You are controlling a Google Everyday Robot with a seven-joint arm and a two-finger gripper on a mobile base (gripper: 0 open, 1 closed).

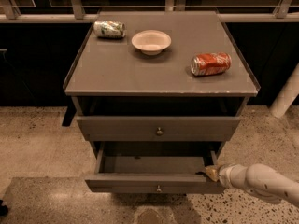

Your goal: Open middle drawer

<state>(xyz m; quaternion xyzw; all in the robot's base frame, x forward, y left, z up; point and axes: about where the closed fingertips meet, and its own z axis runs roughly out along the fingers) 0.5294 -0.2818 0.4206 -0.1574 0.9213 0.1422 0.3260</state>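
- Gripper (212,173) sits at the right front corner of the middle drawer (140,183), low in the view. It touches the top edge of the drawer front, or is very near it.
- It is closed; whether it is gripping that edge I cannot tell from where I stand.
- The pale arm (261,183) reaches in from the lower right, so the drawer lies to the left of the tool.
- The drawer's long axis runs left to right. Any further pull would go across that axis, toward the viewer.
- The middle drawer is drawn out well beyond the upper drawer (121,129), and its bare floor shows. I judge the opening to be largely done.
- Its small knob (159,188) sits at the centre of the front, well to the left of the gripper and untouched.
- A pull from one corner could skew the drawer in its runners. That is the risk I would watch for.
- Counted: two drawer fronts in view, each with one knob, the upper knob (159,131) directly above the lower. No third front can be seen.
- On the cabinet top (140,73) lie two cans on their sides, a green can (109,29) and a red can (211,64), and one bowl (151,41) stands upright.
- One arm and one gripper.
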